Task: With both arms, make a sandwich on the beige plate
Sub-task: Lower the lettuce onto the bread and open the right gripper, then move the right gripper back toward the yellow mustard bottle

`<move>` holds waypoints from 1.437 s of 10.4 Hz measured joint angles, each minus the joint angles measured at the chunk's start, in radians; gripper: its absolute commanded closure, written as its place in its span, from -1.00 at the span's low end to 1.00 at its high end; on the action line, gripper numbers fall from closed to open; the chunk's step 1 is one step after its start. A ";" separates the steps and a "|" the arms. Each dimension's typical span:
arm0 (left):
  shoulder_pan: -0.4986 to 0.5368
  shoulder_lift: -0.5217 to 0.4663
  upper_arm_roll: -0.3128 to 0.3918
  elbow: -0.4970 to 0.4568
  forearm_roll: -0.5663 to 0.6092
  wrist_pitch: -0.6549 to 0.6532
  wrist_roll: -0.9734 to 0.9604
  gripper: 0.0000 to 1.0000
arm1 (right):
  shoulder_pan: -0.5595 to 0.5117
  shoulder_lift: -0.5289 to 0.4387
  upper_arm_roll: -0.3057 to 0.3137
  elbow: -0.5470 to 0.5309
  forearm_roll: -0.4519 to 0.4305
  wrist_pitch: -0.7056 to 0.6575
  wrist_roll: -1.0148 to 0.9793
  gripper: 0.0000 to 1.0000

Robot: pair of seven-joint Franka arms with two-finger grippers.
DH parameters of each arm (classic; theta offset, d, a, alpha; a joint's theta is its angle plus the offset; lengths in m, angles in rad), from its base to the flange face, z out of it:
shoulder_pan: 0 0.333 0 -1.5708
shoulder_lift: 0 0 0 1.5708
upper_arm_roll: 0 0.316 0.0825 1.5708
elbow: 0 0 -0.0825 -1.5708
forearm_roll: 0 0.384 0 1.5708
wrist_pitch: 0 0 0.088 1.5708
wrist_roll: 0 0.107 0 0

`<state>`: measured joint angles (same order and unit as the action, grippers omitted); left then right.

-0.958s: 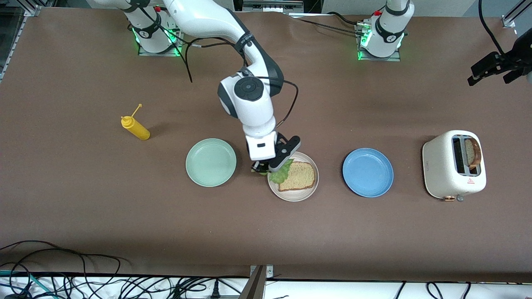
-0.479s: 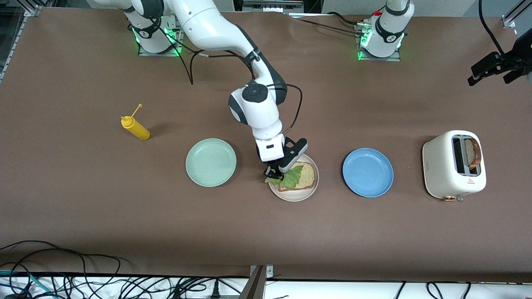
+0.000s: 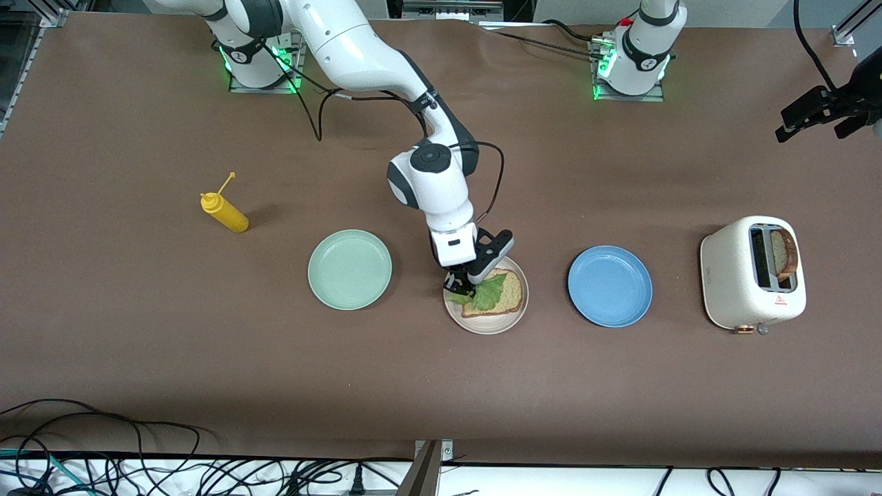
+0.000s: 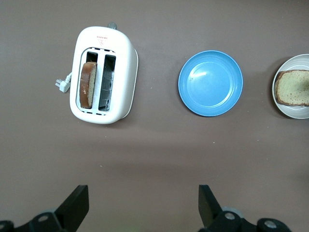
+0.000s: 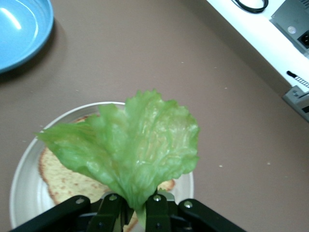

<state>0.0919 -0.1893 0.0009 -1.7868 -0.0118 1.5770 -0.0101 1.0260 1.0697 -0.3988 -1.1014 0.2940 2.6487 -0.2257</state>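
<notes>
My right gripper (image 3: 460, 285) is shut on the stem of a frilly green lettuce leaf (image 3: 488, 293) and holds it just over the beige plate (image 3: 486, 324). One toasted bread slice (image 3: 508, 295) lies on that plate, and the leaf hangs partly over it. In the right wrist view the leaf (image 5: 137, 145) fans out from my gripper (image 5: 137, 209) above the bread (image 5: 60, 180) and plate (image 5: 24, 193). A second bread slice (image 3: 785, 253) stands in the toaster (image 3: 741, 275). My left gripper (image 4: 142, 208) is open and empty, waiting high over the table near the toaster (image 4: 102, 75).
A blue plate (image 3: 610, 286) lies between the beige plate and the toaster. A mint green plate (image 3: 349, 269) lies beside the beige plate toward the right arm's end. A yellow mustard bottle (image 3: 224, 212) lies past it. Cables run along the table's front edge.
My right gripper has carried the lettuce from the plate's edge on the mint plate's side to over the bread slice. The left arm has not moved.
</notes>
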 measured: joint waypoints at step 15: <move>0.000 0.004 -0.001 0.012 0.000 0.000 0.000 -1.00 | 0.008 -0.019 -0.018 0.016 -0.066 -0.077 0.058 -1.00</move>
<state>0.0919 -0.1853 0.0002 -1.7751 -0.0118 1.5770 -0.0101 1.0342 1.0506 -0.4169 -1.0852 0.2285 2.5722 -0.1675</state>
